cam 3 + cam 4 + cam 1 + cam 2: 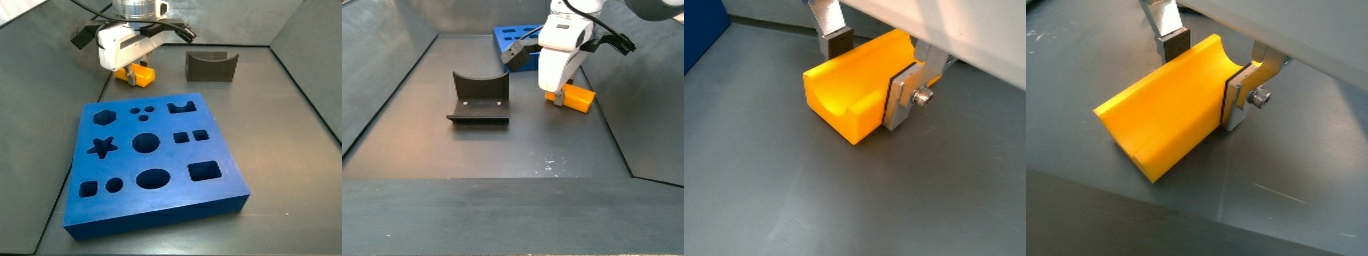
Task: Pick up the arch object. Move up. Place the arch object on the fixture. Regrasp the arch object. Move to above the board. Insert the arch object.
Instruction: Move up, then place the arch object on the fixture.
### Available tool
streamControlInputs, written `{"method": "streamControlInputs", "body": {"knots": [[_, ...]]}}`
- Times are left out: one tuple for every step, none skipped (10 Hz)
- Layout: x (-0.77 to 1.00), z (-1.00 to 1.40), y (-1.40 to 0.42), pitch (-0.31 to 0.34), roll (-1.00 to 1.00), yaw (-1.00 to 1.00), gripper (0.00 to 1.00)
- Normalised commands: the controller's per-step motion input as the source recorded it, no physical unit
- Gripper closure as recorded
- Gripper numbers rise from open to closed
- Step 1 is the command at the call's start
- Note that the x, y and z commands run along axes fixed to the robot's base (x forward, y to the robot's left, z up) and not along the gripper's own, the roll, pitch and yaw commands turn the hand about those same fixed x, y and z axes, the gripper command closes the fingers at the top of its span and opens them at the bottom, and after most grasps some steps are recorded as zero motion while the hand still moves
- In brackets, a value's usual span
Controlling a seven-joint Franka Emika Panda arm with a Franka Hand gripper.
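The gripper [871, 72] sits low over the dark floor, its flat silver fingers [1240, 97] closed on the two opposite faces of the arch object [851, 95], a small yellow-orange plastic block with a curved notch in one side; both wrist views show the pads pressed against the plastic with no gap. In a side view the block [576, 98] appears to rest on or just above the floor directly under the gripper, so the step in hand reads as the pick-up, with the lift to come. To do it well, the arm should probably rise straight up, without sideways drag, so the block does not twist between the pads. The fixture [478, 99], a dark olive-brown block with a U-shaped dip in its top, stands beside the gripper and apart from it, while the board [158, 158], a thick blue slab with shaped cut-out holes, lies in front of the gripper in one side view.
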Motion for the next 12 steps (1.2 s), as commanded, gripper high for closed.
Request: {"method": "streamControlInputs", "body": {"knots": [[0.0, 0.83, 0.06, 0.003, 0.0, 0.05, 1.0], [-0.02, 0.76, 0.04, 0.028, 0.0, 0.04, 1.0], [-0.02, 0.67, 0.03, 0.042, 0.0, 0.03, 1.0], [-0.01, 0.54, 0.02, 0.057, 0.01, 0.02, 1.0], [-0.01, 0.43, 0.02, 0.054, 0.02, 0.01, 1.0], [-0.02, 0.31, 0.01, 0.05, 0.02, 0.01, 1.0], [0.0, 1.0, 0.0, 0.0, 0.0, 0.0, 1.0], [0.01, 1.0, 0.0, -0.013, 0.01, -0.01, 1.0], [0.0, 1.0, 0.0, 0.013, 0.01, -0.01, 1.0], [-0.01, 1.0, 0.0, 0.023, 0.02, -0.01, 1.0], [-0.01, 1.0, 0.01, 0.03, 0.02, -0.01, 1.0], [-0.01, 1.0, 0.01, 0.037, 0.03, -0.01, 1.0]]}}
